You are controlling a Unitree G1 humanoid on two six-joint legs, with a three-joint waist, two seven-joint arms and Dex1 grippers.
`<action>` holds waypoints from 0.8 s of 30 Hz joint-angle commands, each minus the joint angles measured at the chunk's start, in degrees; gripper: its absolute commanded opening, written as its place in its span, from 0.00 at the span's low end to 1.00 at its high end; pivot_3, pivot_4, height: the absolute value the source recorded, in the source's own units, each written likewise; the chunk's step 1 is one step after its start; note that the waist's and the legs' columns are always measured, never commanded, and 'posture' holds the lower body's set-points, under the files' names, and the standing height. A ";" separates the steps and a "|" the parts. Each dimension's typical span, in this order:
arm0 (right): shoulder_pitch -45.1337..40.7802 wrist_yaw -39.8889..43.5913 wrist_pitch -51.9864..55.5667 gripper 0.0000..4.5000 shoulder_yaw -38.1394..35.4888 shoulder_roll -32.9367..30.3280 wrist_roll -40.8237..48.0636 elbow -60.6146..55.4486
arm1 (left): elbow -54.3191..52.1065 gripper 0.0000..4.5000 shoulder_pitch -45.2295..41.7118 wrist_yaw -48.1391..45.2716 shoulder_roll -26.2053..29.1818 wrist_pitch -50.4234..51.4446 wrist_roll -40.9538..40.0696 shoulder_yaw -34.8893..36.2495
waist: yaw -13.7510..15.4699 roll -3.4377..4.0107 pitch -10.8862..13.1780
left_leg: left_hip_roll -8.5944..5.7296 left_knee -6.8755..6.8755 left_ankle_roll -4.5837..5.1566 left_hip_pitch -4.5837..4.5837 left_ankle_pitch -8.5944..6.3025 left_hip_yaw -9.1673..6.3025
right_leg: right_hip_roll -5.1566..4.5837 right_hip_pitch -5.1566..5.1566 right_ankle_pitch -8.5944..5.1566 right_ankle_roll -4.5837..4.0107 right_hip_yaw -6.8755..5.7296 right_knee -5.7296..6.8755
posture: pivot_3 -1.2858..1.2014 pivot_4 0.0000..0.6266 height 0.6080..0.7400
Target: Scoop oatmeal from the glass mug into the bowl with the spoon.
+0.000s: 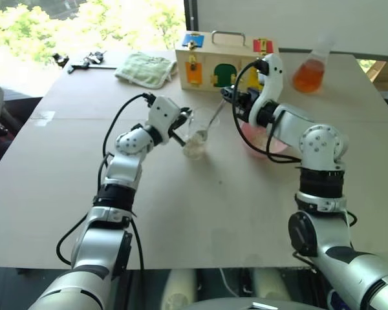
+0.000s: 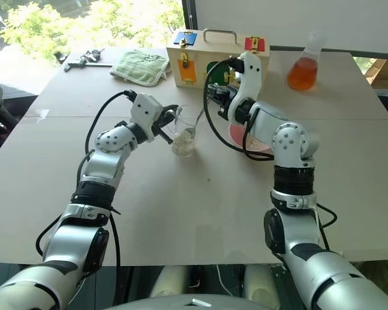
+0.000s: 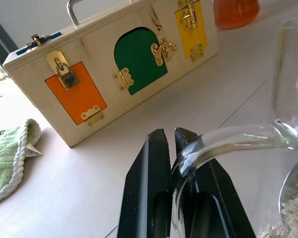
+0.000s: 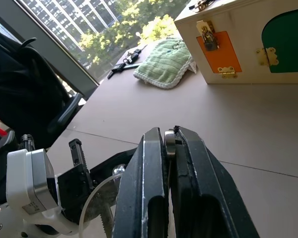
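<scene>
Left gripper (image 3: 172,148): clenched on the thin handle of the glass mug, seen close in the left wrist view; in the head views it sits left of centre, level with the mug.
Right gripper (image 4: 169,141): clamped on the tip of the spoon's handle, a sliver of metal showing between the black fingers; in the head views it sits upper centre, in front of the wooden box.
Glass mug (image 1: 196,134): upright on the table at the middle of the frame, just right of the left gripper.
Oatmeal (image 1: 194,148): pale flaky heap at the bottom of the mug.
Spoon (image 1: 210,123): slanting from the right gripper down and left, its oval bowl inside the mug, close above the oatmeal; whether it touches the oatmeal cannot be told.
Bowl (image 1: 253,137): pale pink, right of the mug, partly hidden under the right forearm.
Wooden box (image 1: 210,68): upper centre, behind mug and bowl; metal handle, orange, green and yellow doors with brass hinges, latches and a small padlock.
Flask (image 1: 310,72): orange liquid, upper right, beside the box.
Green cloth (image 1: 145,68): upper left of centre, left of the box.
Dark small tools (image 1: 84,61): upper left, near the table's far edge.
Table (image 1: 213,213): pale, a seam running across it.
Writing: no readable labels or brands on any item.
</scene>
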 commanded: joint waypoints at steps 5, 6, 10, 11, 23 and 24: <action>-0.98 -0.87 -1.15 0.00 -0.86 -0.17 0.38 -1.14 | -0.59 0.01 0.19 0.16 -0.19 -1.11 -0.18 0.25 | -0.01 0.00 0.00 | 0.00 0.00 0.00 0.00 0.00 0.00 | 0.00 0.00 0.00 0.00 0.00 0.00 | 0.52 0.24 1.00; -1.08 -1.58 -0.90 0.00 -1.66 0.26 0.89 -0.90 | -0.58 0.01 0.18 0.17 -0.19 -1.10 -0.19 0.25 | -0.01 0.00 -0.01 | 0.00 0.00 0.00 0.00 0.00 0.00 | 0.00 0.00 0.00 0.00 0.00 0.01 | 0.52 0.24 1.00; -1.29 -0.99 -1.26 0.00 -1.20 -0.36 0.69 -0.82 | -0.55 0.01 0.17 0.20 -0.17 -1.11 -0.17 0.25 | 0.00 -0.01 -0.01 | 0.00 0.02 0.00 0.01 0.00 -0.01 | 0.00 0.01 0.00 0.00 0.00 0.01 | 0.52 0.24 1.00; -1.39 -0.11 -1.77 0.00 -0.17 -1.24 -0.28 -0.88 | -0.50 0.01 0.15 0.19 -0.16 -1.14 -0.14 0.24 | 0.02 -0.01 -0.01 | 0.00 0.02 0.00 0.01 0.00 -0.01 | 0.00 0.01 0.00 0.00 0.00 0.02 | 0.52 0.24 1.00; -2.95 -14.01 2.75 0.00 -13.23 4.81 11.06 2.94 | -1.27 0.01 0.46 0.52 -0.27 -1.05 -0.49 0.58 | 0.00 0.00 -0.02 | 0.00 0.03 -0.02 0.02 0.02 -0.01 | 0.00 0.01 0.00 0.00 0.00 0.07 | 0.52 0.24 1.00; -2.78 -15.67 3.37 0.00 -14.23 5.37 12.36 3.05 | -1.40 0.01 0.50 0.59 -0.36 -1.03 -0.67 0.72 | -0.01 0.00 -0.02 | 0.00 0.03 -0.02 0.03 0.02 -0.01 | 0.00 0.01 0.00 0.00 0.00 0.07 | 0.52 0.24 1.00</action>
